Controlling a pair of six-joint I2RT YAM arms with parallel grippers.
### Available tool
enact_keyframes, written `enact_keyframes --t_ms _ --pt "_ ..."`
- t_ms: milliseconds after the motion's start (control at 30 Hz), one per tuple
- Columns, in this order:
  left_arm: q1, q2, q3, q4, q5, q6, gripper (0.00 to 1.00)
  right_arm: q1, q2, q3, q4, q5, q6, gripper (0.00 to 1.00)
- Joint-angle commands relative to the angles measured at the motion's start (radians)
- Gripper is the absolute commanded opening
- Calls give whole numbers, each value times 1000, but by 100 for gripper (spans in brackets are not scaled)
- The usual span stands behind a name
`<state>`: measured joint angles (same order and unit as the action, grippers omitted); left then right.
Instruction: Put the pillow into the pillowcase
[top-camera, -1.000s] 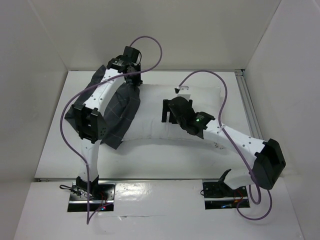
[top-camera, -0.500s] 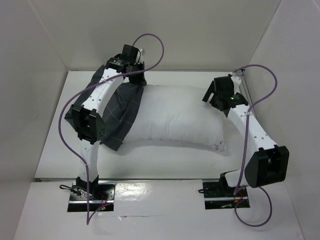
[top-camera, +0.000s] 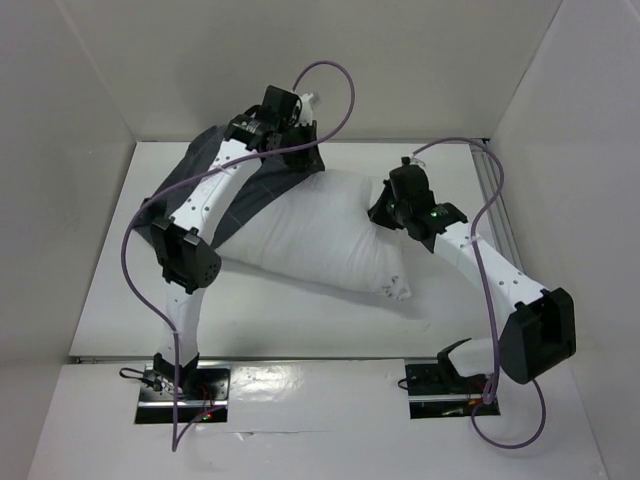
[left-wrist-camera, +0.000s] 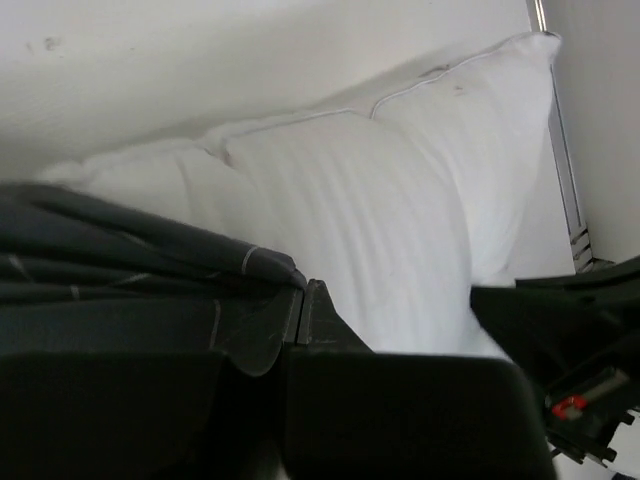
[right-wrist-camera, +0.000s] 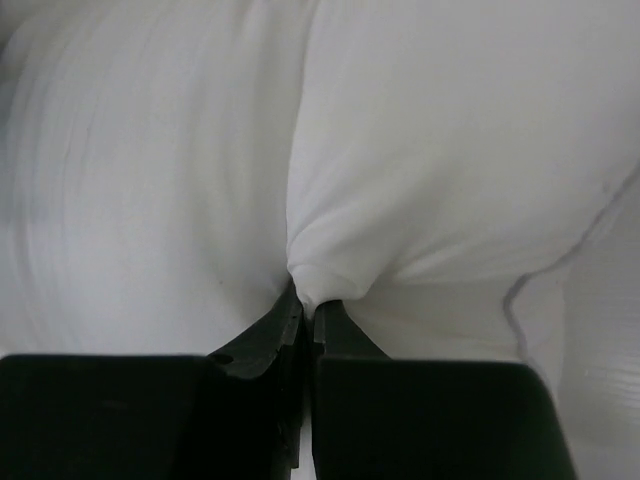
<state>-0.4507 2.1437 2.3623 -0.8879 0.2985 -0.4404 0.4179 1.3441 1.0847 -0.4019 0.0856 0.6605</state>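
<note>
The white pillow (top-camera: 330, 240) lies bunched and slanted across the middle of the table, its right end nearer the front. Its left end sits inside the mouth of the dark grid-patterned pillowcase (top-camera: 215, 190). My left gripper (top-camera: 298, 152) is at the pillow's far edge, shut on the pillowcase hem (left-wrist-camera: 200, 265), with the pillow (left-wrist-camera: 360, 210) bulging just beyond its tips (left-wrist-camera: 303, 292). My right gripper (top-camera: 386, 210) presses on the pillow's right part. It is shut on a pinched fold of the pillow fabric (right-wrist-camera: 330, 285), which rises from between the tips (right-wrist-camera: 308, 305).
White walls close in the table at the back and on both sides. A metal rail (top-camera: 495, 195) runs along the right edge. Purple cables loop above both arms. The right arm's dark body shows at the lower right of the left wrist view (left-wrist-camera: 570, 350).
My right gripper came in from the pillow's right end, closed on its fabric and pushed it left, so the pillow bunched and slanted. My left gripper shifted slightly right with the pillowcase.
</note>
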Motion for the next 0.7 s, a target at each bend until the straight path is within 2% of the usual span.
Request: enact_keyframes --t_ms 0,33,100,133,233,367,400,467,500,533,567,600,633,667 --pt "-169 -120 35 121 148 -93 0 65 -72 127 114 -95 37 0" --pt "-213 -136 -18 154 131 -113 0 77 -92 127 92 -75 37 0" --pt "-214 -188 -160 235 166 -190 0 78 -117 94 81 -20 59 0" --pt "-204 -188 -185 285 166 -202 0 68 -141 46 71 -9 68 0" --pt "-204 -151 -170 285 145 -190 0 47 -178 -50 48 0 96 0" --pt "-195 -52 -91 216 108 -126 0 32 -204 -134 3 101 119 0" --pt "-195 -29 -62 202 119 -112 16 13 -213 -134 -24 115 119 0" --pt "-184 -28 -34 178 129 -78 56 -13 -214 -134 -51 140 99 0" --pt "-184 -28 -20 152 140 -48 72 -28 -214 -122 -61 140 68 0" --pt "-174 -28 1 139 117 -32 93 -57 -214 -93 -74 129 45 4" --pt "-174 -68 2 139 94 -14 100 -70 -214 -71 -86 120 21 20" --pt "-174 -91 2 130 68 11 100 -70 -203 -45 -100 120 -28 63" --pt "-174 -114 11 130 12 64 100 -80 -189 18 -135 134 -48 78" --pt "-174 -167 11 130 -33 80 100 -80 -189 50 -150 156 -70 85"
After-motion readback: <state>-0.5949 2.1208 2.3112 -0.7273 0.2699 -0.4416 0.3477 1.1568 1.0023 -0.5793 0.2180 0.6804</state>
